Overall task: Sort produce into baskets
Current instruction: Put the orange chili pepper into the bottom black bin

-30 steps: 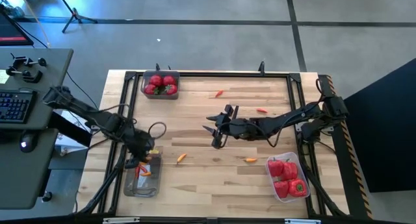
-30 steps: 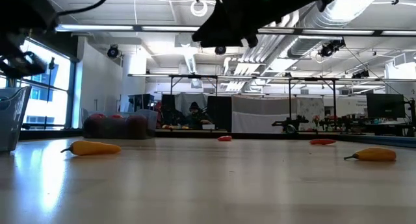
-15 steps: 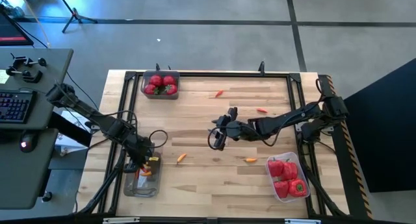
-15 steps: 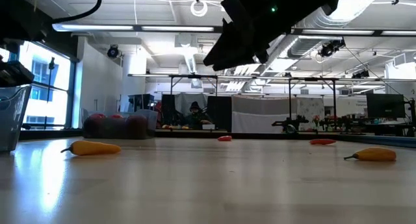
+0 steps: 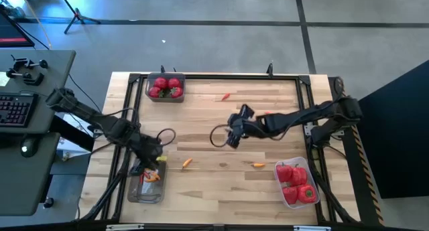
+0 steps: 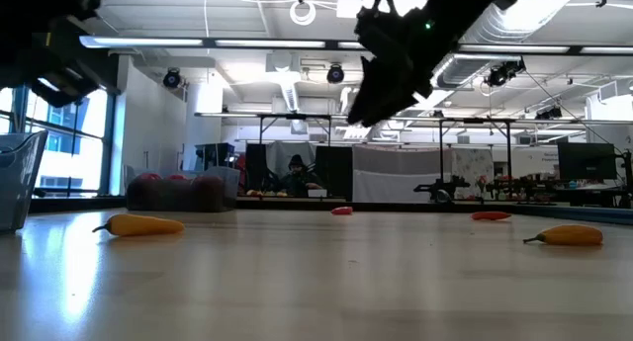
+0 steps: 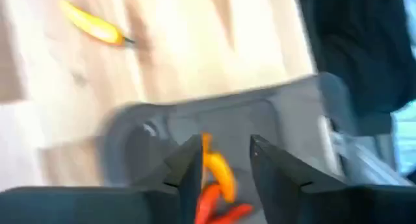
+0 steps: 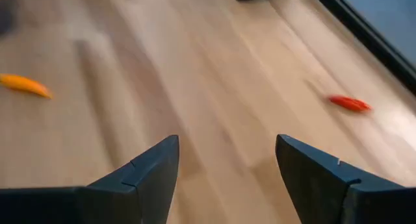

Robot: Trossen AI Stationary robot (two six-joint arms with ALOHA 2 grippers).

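Item: slim orange chilli piece (image 7: 218, 174), lying loose in the clear plastic tub (image 5: 145, 184) beneath the left gripper (image 7: 224, 165), fingers spread; right gripper (image 8: 224, 169), spread and empty above bare wood, should centre over the red chilli piece (image 8: 350, 103) before descending.

Pale wood table (image 5: 214, 184), clear plastic tub (image 5: 137, 194)

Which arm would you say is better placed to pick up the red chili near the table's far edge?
Probably the right: its open gripper is nearer the red chili; the left gripper is over its tub.
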